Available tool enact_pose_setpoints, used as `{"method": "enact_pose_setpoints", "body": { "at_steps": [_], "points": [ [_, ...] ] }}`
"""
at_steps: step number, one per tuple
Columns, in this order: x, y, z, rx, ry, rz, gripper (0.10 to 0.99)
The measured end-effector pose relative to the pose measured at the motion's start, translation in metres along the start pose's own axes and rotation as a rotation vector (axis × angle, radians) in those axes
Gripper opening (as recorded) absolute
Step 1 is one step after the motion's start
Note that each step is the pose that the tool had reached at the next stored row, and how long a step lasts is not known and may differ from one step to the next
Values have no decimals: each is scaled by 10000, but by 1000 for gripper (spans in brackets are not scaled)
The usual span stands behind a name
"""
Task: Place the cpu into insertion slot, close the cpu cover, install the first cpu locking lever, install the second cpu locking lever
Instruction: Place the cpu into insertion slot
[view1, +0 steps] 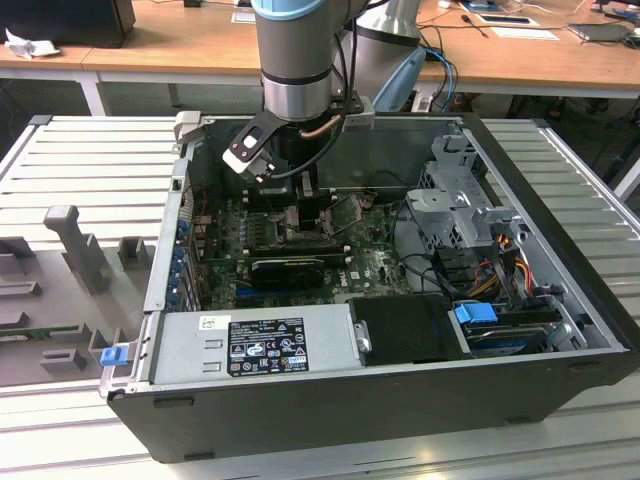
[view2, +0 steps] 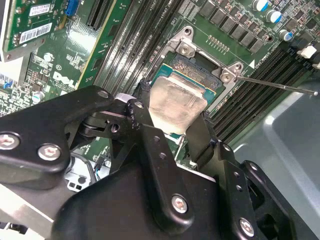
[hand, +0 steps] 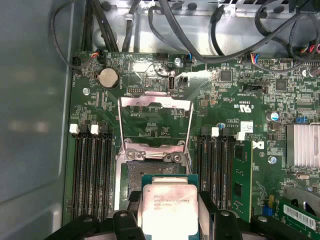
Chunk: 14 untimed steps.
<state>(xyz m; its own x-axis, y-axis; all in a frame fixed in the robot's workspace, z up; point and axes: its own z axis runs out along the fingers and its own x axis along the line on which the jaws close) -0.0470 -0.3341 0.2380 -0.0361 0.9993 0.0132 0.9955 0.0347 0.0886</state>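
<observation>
My gripper (view2: 172, 112) is shut on the cpu (view2: 176, 102), a flat square chip with a silver-grey top, held by its two opposite edges between black fingers (view2: 145, 125). The chip hangs tilted just over the insertion slot (view2: 199, 64), a square black socket on the green board, and covers part of it. In the first wrist view the cpu (hand: 167, 205) overlaps the near side of the slot (hand: 134, 172). The cpu cover (hand: 155, 103) is folded open, away from the socket. A thin locking lever (view2: 280, 86) sticks out sideways. In the exterior view the gripper (view1: 300, 215) reaches down inside the computer case.
Long black memory slots (hand: 92, 170) flank the socket on both sides. An expansion card (view1: 288, 268), the grey power supply (view1: 255, 340) and a drive cage (view1: 465, 205) stand inside the case. Loose cables (hand: 200, 35) run along the board's far edge.
</observation>
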Motion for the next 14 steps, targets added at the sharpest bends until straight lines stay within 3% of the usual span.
{"method": "enact_pose_setpoints", "body": {
  "at_steps": [14],
  "points": [
    [41,-24,90,0,3,-21,533]
  ]
}}
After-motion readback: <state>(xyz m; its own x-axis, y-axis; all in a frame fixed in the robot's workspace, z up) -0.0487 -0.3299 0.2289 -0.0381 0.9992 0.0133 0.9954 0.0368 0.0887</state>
